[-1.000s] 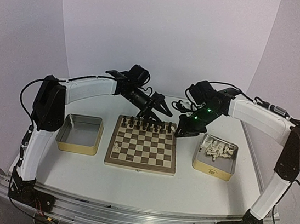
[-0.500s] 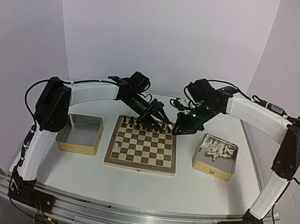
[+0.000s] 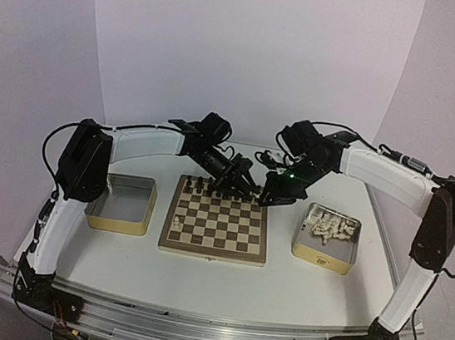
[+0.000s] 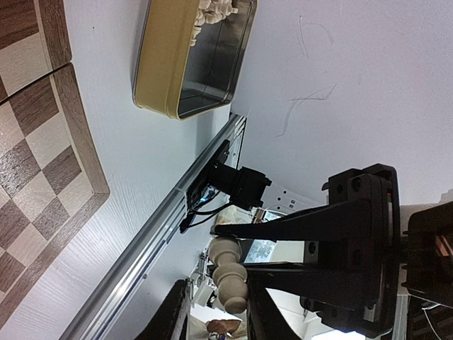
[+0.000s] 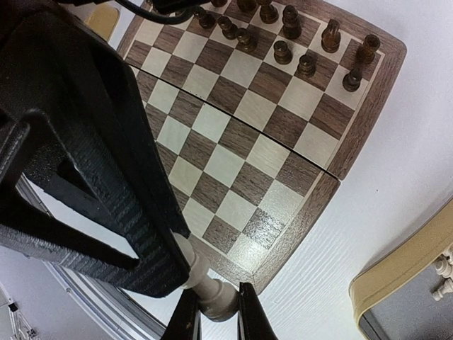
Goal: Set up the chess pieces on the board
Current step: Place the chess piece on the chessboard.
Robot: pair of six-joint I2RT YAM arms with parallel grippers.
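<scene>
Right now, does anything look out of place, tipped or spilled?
Nothing is spilled or damaged. One oddity: a single cream piece is held in the air near the far right corner of the board, clamped by the right gripper while the left gripper loosely brackets its other end.

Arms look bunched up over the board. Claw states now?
Left claw: around the white chess piece, grip cannot be told.
Right claw: closed, holding that piece.
</scene>
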